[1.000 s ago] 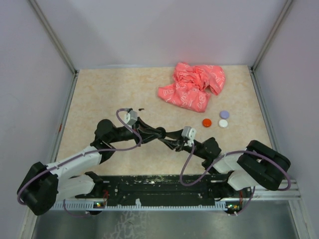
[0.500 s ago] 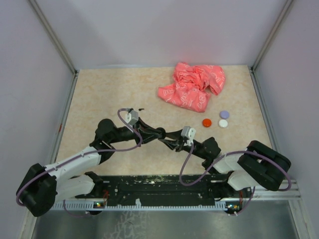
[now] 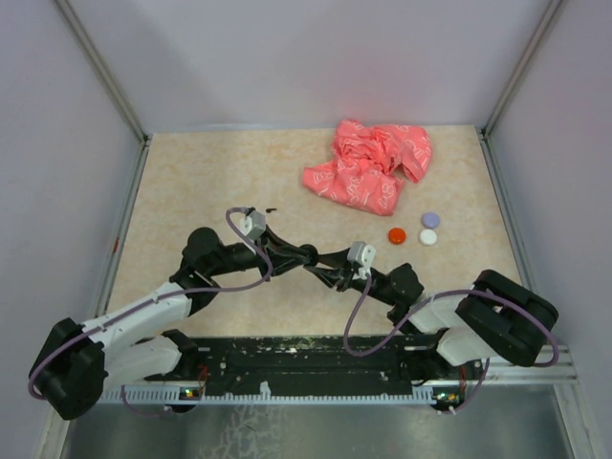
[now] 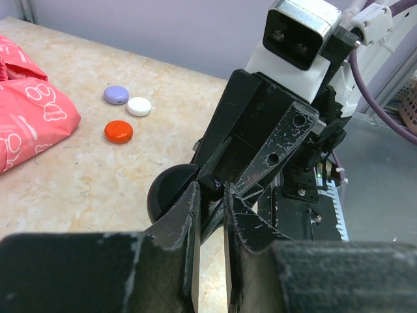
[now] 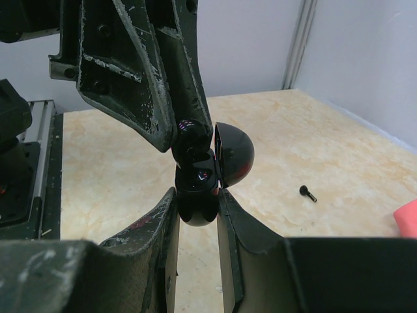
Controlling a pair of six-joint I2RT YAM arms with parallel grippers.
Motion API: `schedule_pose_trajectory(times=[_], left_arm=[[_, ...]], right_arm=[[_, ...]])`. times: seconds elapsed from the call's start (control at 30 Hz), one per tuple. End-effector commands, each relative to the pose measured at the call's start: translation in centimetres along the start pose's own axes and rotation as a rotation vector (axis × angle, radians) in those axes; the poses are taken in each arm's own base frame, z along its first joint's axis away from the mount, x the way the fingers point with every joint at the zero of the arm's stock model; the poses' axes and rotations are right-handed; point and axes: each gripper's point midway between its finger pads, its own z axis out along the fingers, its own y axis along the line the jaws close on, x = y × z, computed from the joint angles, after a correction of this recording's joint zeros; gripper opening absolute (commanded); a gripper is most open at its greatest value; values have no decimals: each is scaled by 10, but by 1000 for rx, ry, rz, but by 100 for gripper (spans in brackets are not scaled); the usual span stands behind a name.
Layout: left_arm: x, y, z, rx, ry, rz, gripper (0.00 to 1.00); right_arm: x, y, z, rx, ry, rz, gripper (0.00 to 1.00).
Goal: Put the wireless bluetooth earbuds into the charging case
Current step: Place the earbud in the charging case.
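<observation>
Hardly anything has shifted over the last second: the left arm has its rear joint slightly closer to the near-left corner, while both wrists remain joined over the middle of the table. The right arm reaches in from the near right, and the two meet tip to tip. A crumpled pink bag lies at the far right of the table, well apart from them.

The right gripper is clamped on the rounded black body of the charging case, with its domed lid hinged open to one side. The left gripper comes at the case from the opposite side. Its fingers are drawn almost together and pinch a glossy black earbud right at the case's open mouth.

A red disc, a white disc and a pale purple disc lie together near the bag. A loose black bit, tiny and stemmed, lies on the table just beyond the left wrist.
</observation>
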Motion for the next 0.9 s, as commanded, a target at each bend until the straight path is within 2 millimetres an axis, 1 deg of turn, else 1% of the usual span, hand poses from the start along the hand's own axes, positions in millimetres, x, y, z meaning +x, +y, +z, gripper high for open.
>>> schedule_pose_trajectory(times=[0.0,0.3,0.53,0.7,0.87], left_arm=[[3,10,-1,-61,26,3,19],[4,13,-3,-82,45,5,18],[10,11,-2,-56,91,3,18],[4,17,-5,-121,88,-23,17],[7,20,-5,-146,126,-65,17]], right_arm=[[-53,4,7,-23,-183,-34,0],[-53,3,7,-19,-185,-28,0],[-51,6,7,-31,-180,-25,0],[-51,7,7,-37,-179,-28,0],[-52,8,6,-43,-186,-32,0]])
